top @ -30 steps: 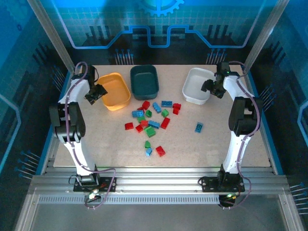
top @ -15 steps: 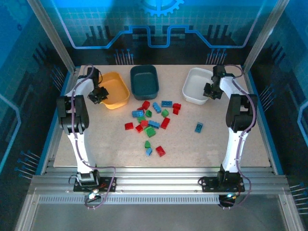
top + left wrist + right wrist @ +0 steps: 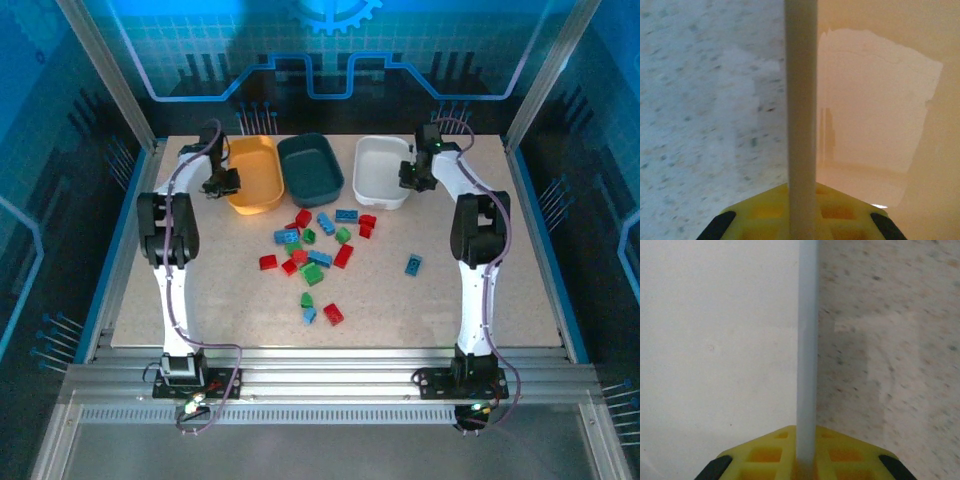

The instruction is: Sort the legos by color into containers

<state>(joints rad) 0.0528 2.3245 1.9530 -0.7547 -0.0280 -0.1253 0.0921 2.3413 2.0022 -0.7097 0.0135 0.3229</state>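
Observation:
The orange-yellow tub, the dark teal-grey tub and the white tub stand close together in a row at the back of the table. My left gripper is shut on the orange tub's left rim, which runs straight up between the jaws. My right gripper is shut on the white tub's right rim in the same way. All three tubs look empty. Red, green and blue legos lie loose mid-table, in front of the tubs.
A lone blue brick lies right of the pile. A green, a blue and a red brick sit nearer the front. The speckled tabletop ends at metal rails in front; frame posts stand at the back corners.
Both grippers have pulled their tubs inward: the orange tub went right, the white tub left. The teal tub shifted slightly right and turned a little. The legos did not move.

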